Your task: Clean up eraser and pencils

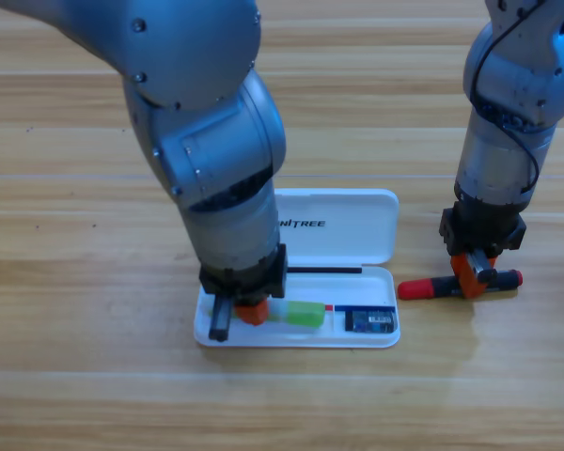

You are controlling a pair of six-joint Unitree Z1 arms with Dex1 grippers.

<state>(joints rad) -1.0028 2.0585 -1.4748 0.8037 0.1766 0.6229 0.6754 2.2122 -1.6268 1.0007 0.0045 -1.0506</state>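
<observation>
One white case [357, 221], lid open. One eraser [371, 321] is lodged at the tray's right end, one green pencil [299, 315] at its left, clamped by the left gripper [249, 310]. Beside the case one red pencil [423, 287] is pinched on the table [75, 282] by the right gripper [472, 278]
</observation>
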